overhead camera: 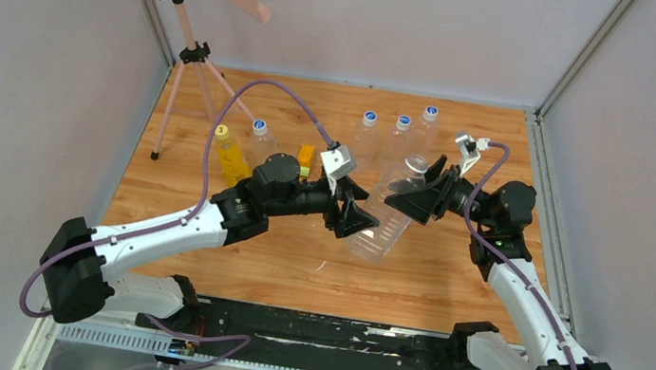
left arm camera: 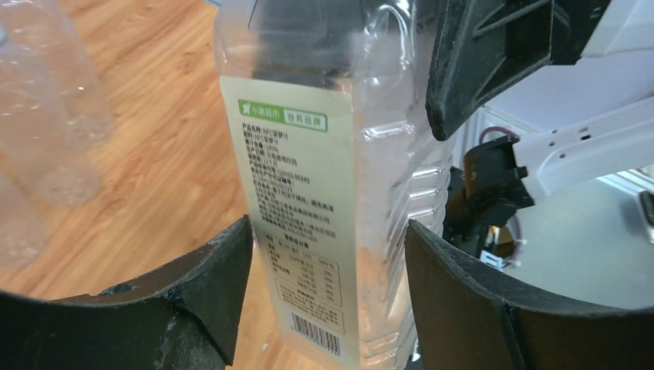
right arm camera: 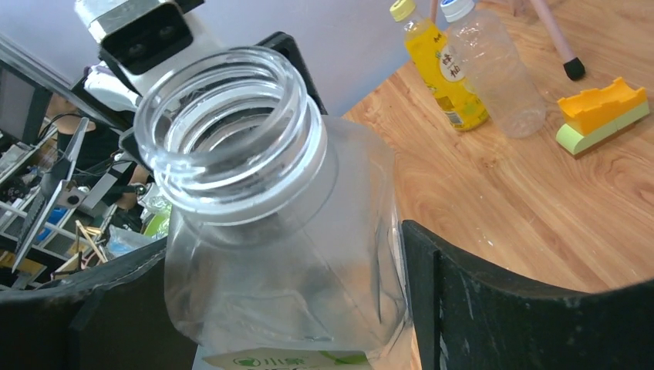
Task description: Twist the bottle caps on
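The wide bottle [right arm camera: 262, 254] is clear glossy plastic — its label [left arm camera: 297, 231] smooth paper. The desk [overhead camera: 445, 287] is wood-grained; the left tool [left arm camera: 328, 293] matt black.

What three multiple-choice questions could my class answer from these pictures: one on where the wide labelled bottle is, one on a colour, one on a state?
1. Where is the wide bottle?
A. Standing on the table
B. Lying flat on the table
C. Off the table, between both arms' fingers

2. What colour is the cap on the yellow bottle?
A. Yellow
B. Red
C. Black

3. How is the wide bottle's neck?
A. Closed with a blue cap
B. Open, with no cap
C. Closed with a white cap

Answers:
1. C: the left fingers and the right fingers press its sides, and the top view shows it tilted above the wood.
2. A: the right wrist view shows a yellow cap on it.
3. B: the same view looks straight into the bare threaded mouth.
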`<state>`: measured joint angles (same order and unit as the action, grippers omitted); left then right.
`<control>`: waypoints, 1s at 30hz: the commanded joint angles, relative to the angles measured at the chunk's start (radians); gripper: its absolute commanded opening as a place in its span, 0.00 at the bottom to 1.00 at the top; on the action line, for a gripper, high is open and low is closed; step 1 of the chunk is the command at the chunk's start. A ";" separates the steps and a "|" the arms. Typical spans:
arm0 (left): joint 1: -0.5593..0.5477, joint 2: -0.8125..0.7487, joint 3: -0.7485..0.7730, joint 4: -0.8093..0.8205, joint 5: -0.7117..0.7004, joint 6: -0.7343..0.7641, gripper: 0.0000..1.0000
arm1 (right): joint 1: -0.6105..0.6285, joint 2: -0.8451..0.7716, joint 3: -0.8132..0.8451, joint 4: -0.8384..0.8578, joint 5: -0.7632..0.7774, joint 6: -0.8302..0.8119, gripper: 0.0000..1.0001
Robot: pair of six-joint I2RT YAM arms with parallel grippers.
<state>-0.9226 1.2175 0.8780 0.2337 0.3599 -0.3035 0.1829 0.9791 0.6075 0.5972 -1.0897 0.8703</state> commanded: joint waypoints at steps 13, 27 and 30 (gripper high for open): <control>0.011 -0.079 0.014 -0.118 -0.009 0.176 0.39 | -0.027 0.043 0.067 0.014 0.017 -0.001 0.17; 0.170 -0.077 -0.069 0.251 0.316 -0.127 1.00 | -0.006 0.124 0.051 0.513 -0.076 0.212 0.10; 0.171 -0.047 -0.041 0.288 0.362 -0.177 1.00 | 0.023 0.153 0.078 0.521 -0.074 0.208 0.10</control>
<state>-0.7494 1.1549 0.8009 0.3416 0.5964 -0.3611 0.1734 1.1084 0.6582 0.9516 -1.1439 1.0252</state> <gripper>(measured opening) 0.997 0.816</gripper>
